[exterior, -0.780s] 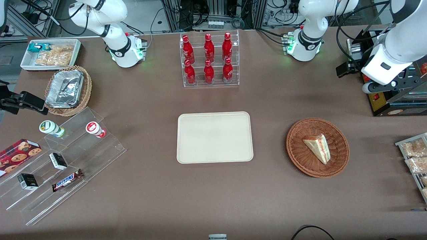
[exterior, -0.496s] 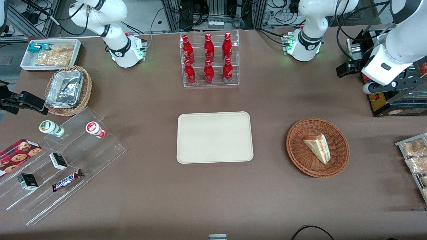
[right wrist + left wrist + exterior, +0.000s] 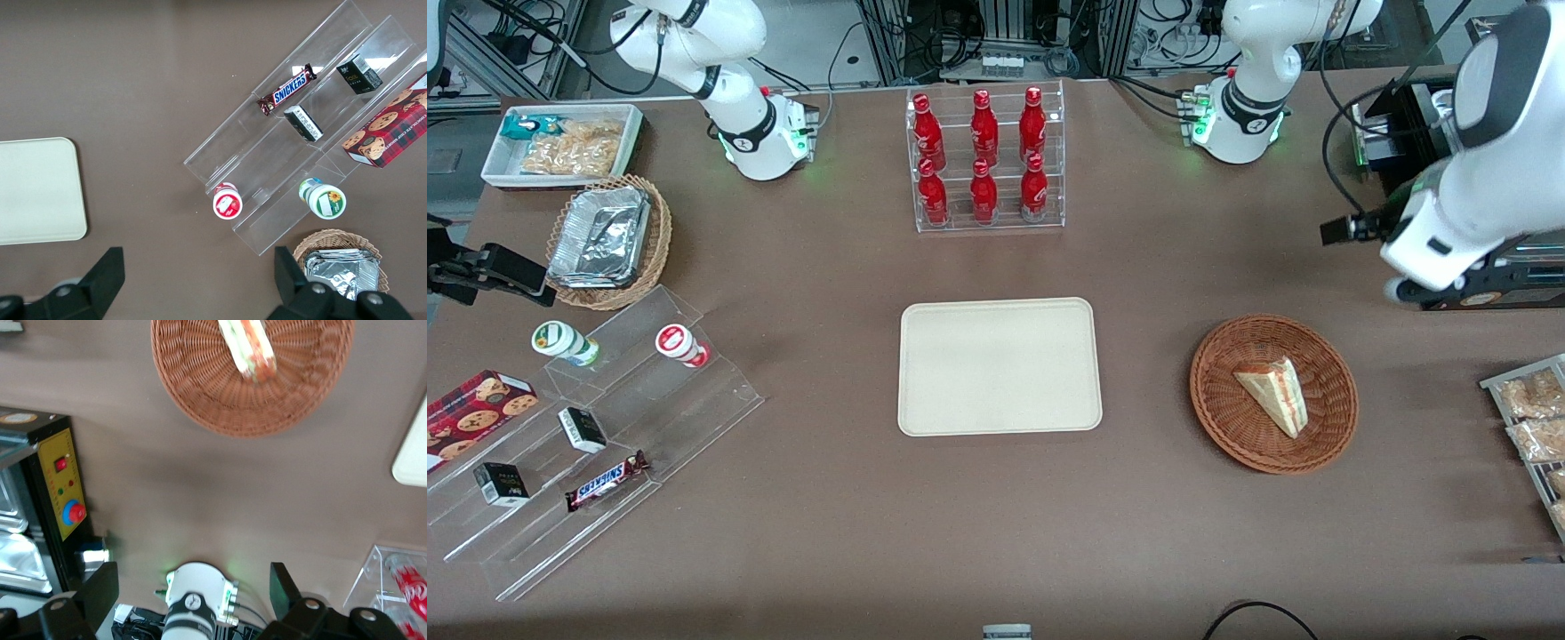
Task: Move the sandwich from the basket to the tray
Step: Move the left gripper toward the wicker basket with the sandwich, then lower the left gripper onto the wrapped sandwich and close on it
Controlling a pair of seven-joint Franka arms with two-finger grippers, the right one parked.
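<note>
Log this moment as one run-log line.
phase: approach | gripper: open, empty, above table, short of basket | sandwich: in basket | tray: empty

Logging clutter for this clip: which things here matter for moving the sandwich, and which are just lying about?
For the job:
- sandwich, lying in the basket
- tray, beside the basket
- left end effector, open, high above the table, farther from the front camera than the basket

Lying about:
- red bottles in their rack
- foil trays
- Snickers bar
- cookie box
</note>
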